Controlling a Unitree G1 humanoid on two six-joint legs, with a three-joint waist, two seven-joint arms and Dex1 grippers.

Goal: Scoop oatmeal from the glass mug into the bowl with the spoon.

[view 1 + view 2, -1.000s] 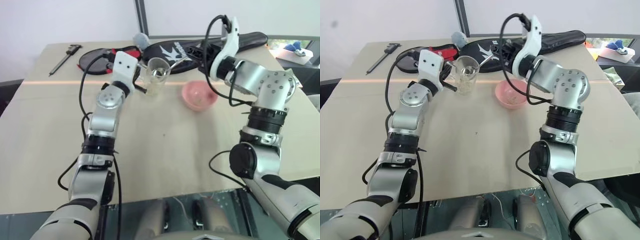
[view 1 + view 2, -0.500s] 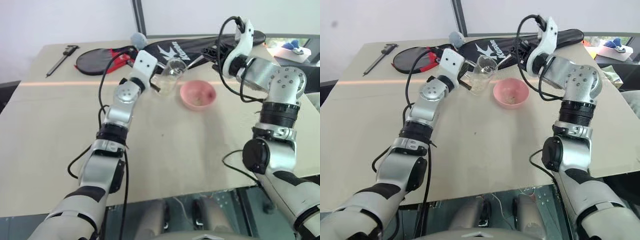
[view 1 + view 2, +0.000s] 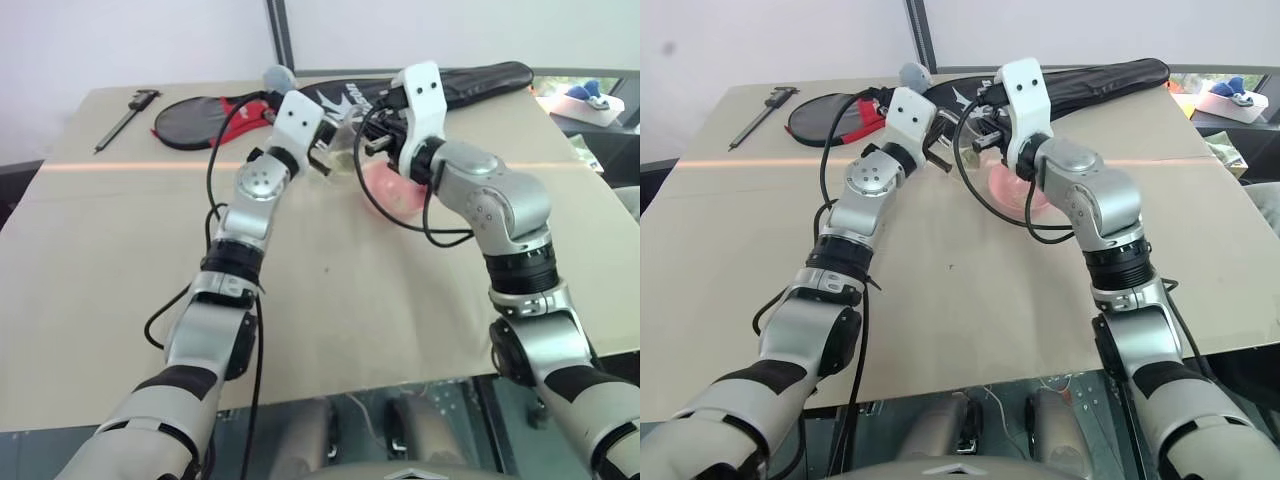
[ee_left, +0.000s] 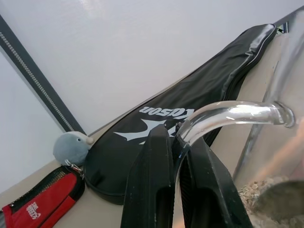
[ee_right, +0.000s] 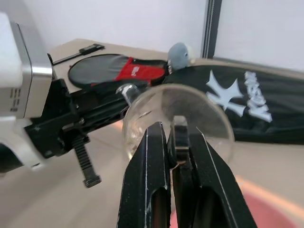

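Left gripper (image 4: 173, 190) is clamped on the mug (image 5: 178, 118) by its handle; the left wrist view shows the glass loop pinched between the two black fingers. Oats (image 4: 261, 190) lie in the bottom of the glass, at the lower right of that view.

Right gripper (image 5: 173, 156) is fully closed on the spoon (image 5: 179, 137): a thin metal shaft stands between the fingers and runs straight into the mug's open mouth. The spoon's scoop end is inside the glass, but I cannot say whether it carries oats.

Changes over the last second: the mug has come off its spot at upper centre of the head view and moved right, toward the bowl (image 3: 395, 200). It is now raised and tipped, mouth facing the right gripper. The right arm has swung in from the upper right and rolled, so both grippers now meet just above the bowl's far rim. The bowl has not moved; it sits centre frame, half hidden by the right wrist.

My reading: this is the scoop under way, spoon in the mug at the oats, with the bowl beneath to catch spill. Next I would lift the spoon out of the glass with oats and carry it to the bowl. The risk is the tilted mug shedding oats past the rim.

Background: black racket bag (image 3: 470, 82), red pouch (image 3: 215, 110), caliper (image 3: 125, 115) at upper left.
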